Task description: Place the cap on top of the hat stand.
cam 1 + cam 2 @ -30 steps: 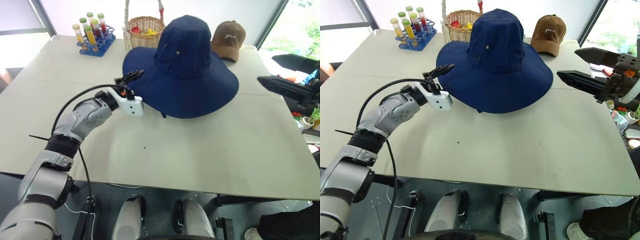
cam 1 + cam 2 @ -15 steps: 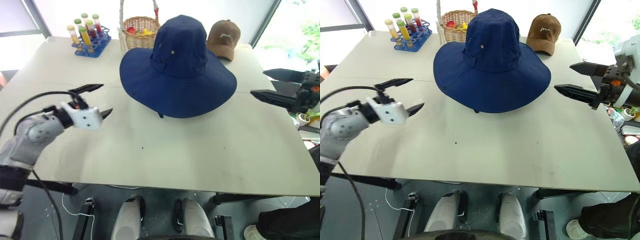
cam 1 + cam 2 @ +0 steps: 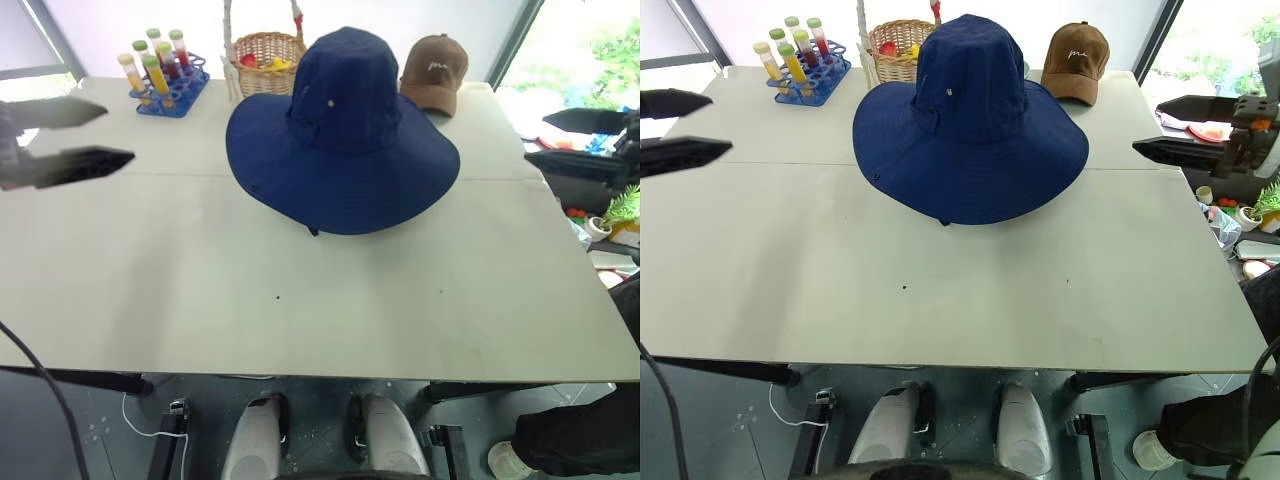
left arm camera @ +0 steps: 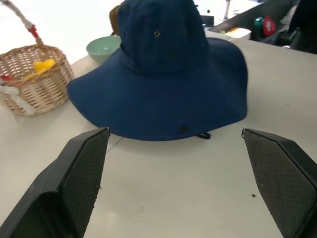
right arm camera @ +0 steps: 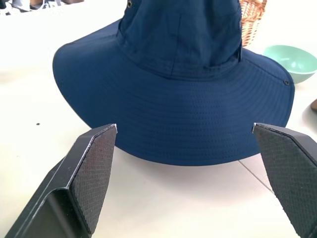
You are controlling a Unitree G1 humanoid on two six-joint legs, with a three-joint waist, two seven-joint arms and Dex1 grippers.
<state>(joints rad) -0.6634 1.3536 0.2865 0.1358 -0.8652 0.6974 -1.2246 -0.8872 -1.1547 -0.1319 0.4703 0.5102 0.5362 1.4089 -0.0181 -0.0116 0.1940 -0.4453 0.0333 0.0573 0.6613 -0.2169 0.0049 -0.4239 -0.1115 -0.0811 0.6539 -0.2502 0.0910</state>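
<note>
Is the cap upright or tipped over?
Upright. The cap sits crown up, its bill jutting out in front on the table. What supports the crown is hidden.

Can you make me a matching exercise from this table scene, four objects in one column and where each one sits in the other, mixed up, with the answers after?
Column one
1. large navy-blue fabric sun hat
2. small brown baseball cap
3. woven wicker basket
4. blue rack of coloured test tubes

Column two
A. far left corner of the white table
B. far edge, just left of the blue hat's crown
C. middle of the table, brim drooping wide
D. far edge, right of the blue hat

Pairs: 1-C, 2-D, 3-B, 4-A
</note>
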